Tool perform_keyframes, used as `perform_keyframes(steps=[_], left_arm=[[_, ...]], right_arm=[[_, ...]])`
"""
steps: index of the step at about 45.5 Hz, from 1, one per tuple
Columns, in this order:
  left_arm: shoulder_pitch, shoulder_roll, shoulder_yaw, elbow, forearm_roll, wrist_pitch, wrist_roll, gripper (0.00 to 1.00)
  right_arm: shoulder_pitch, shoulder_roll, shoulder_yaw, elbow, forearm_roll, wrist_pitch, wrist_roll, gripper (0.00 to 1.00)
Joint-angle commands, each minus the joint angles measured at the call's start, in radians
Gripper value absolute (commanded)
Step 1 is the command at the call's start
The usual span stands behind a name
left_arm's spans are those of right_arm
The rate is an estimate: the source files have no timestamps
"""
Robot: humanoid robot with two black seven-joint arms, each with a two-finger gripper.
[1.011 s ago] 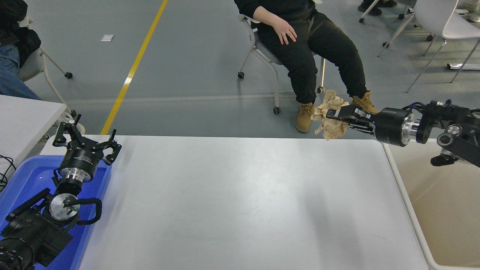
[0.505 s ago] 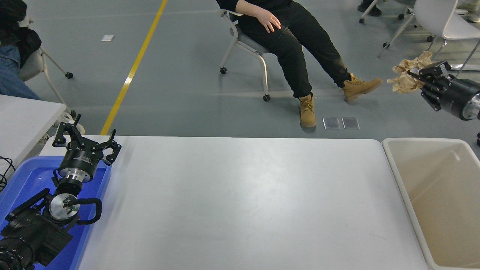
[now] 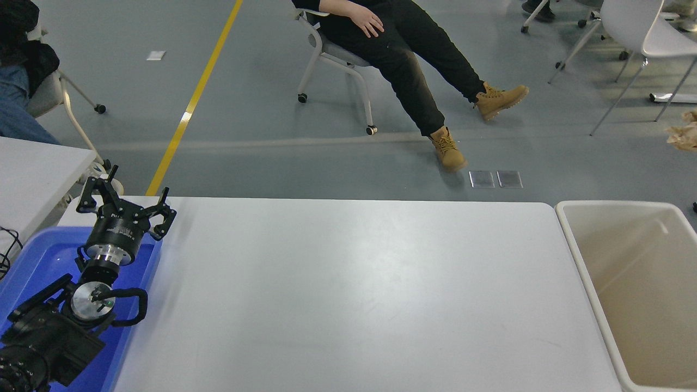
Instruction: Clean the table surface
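Note:
The table surface [image 3: 348, 294] is a wide white-grey tabletop with nothing lying on it. A crumpled wad of brown paper [image 3: 685, 135] shows at the right edge of the picture, high above the floor beyond the tub. The right gripper that carried it is past the picture's edge and out of view. My left gripper [image 3: 126, 205] is open and empty, parked at the lower left over a blue tray [image 3: 32, 261].
A beige plastic tub [image 3: 642, 288] stands against the table's right end. A smaller white table [image 3: 38, 169] shows as a corner at the left. A person sits on a wheeled chair [image 3: 332, 60] beyond the far edge. White chairs [image 3: 642, 38] stand at the top right.
My right arm has swung right and up with the brown paper, from the table's far right edge to outside the picture. The seated person has rolled back and left. My left arm has not moved.

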Motion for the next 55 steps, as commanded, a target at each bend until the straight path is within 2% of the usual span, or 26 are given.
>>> perform_keyframes(steps=[1,13,32,55], left_arm=[[0.000,0.000,0.000,-0.001,0.000,0.000,0.000,1.00],[0.000,0.000,0.000,0.001,0.000,0.000,0.001,1.00],[0.000,0.000,0.000,0.001,0.000,0.000,0.000,1.00],[0.000,0.000,0.000,0.001,0.000,0.000,0.000,1.00]], right_arm=[[-0.088,0.002,-0.013,-0.068,0.048,-0.111,-0.004,0.00],[-0.187,0.005,-0.119,-0.066,0.030,-0.200,-0.006,0.00],[-0.261,0.069,-0.577,-0.062,-0.001,-0.215,-0.006,0.00],[-0.275,0.198,-0.599,-0.059,-0.082,-0.211,-0.006,0.00]])
